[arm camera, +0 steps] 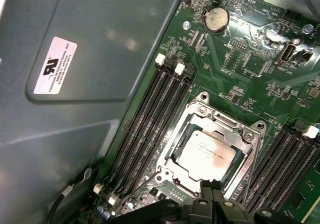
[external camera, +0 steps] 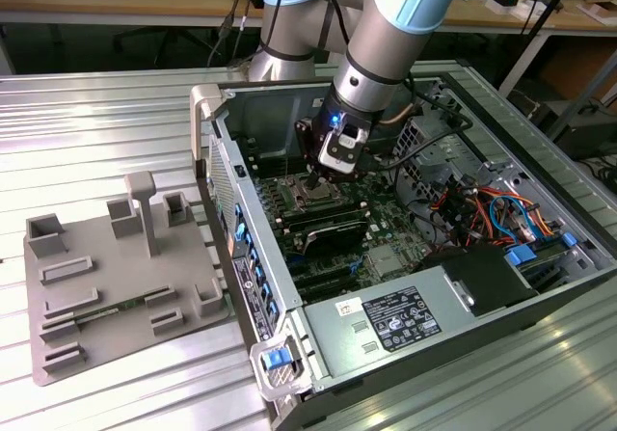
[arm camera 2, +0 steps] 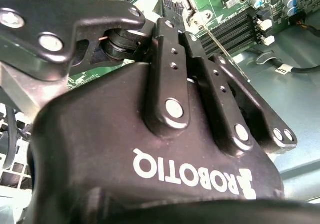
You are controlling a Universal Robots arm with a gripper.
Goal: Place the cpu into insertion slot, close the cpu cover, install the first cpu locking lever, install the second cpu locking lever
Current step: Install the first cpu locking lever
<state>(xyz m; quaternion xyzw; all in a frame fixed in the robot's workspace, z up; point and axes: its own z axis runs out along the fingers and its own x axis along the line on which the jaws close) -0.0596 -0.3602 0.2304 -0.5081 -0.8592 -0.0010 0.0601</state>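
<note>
A: Item one, the hand (arm camera: 212,189)?

B: I have it low inside the open case (external camera: 540,190), over the socket area. In the first wrist view the fingertips (arm camera: 206,186) meet with no gap, pressed together at the edge of the cover (arm camera: 250,139). I see nothing clamped between them.

A: Item two, the cpu (arm camera: 210,154)?

B: Seated flat in the slot (arm camera: 175,156), silver top up. In the exterior view the slot (external camera: 310,197) sits just below the hand (external camera: 339,166), toward that view's left of the board (external camera: 386,221).

A: Item three, the cover?

B: Silver frame lying down around the chip, its cut-out showing the chip's top. I cannot tell whether it is locked.

A: Levers?

B: One thin wire lever (arm camera 2: 220,46) shows in the second wrist view, slanting across the memory slots (arm camera 2: 235,28) just beside the fingers (arm camera 2: 170,58). I cannot tell whether it is hooked.

A: Surroundings?

B: Memory slots (arm camera: 150,119) on both sides of the socket. Power supply (external camera: 395,320) at the near end of the case. A grey fixture plate (external camera: 106,286) on the ribbed desk (external camera: 87,113), well apart at the exterior view's left.
</note>
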